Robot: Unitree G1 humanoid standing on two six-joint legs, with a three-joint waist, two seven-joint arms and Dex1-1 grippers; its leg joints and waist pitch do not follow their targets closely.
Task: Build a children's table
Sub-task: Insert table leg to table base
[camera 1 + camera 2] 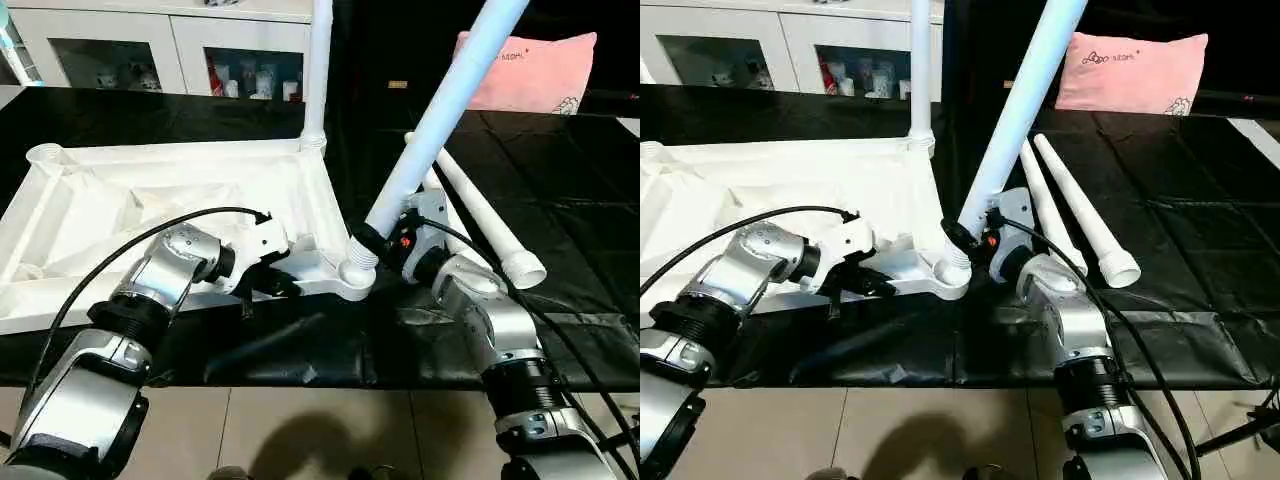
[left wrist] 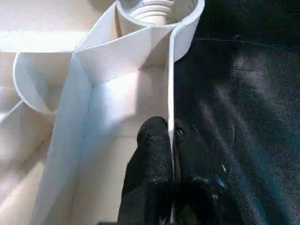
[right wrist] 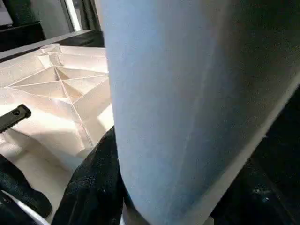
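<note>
The black-covered bench (image 1: 560, 190) carried the children's table top (image 1: 180, 200), which lay upside down with its ribbed underside facing up, on the left gripper's side. One leg (image 1: 318, 70) stood upright in the far corner socket, beyond the left gripper. The left gripper (image 2: 171, 140) was pressed together on the thin raised rim (image 2: 170, 84) of the table top, one black finger on each side of the rim, just beside the near corner socket (image 1: 356, 278). The right gripper (image 1: 378, 243) was clamped around a second leg (image 1: 440, 110), low on the tube, close above its threaded end, which sat in that near socket; the leg leaned away from the left gripper. Two more legs (image 1: 1080, 215) lay side by side on the bench, just behind the right gripper.
</note>
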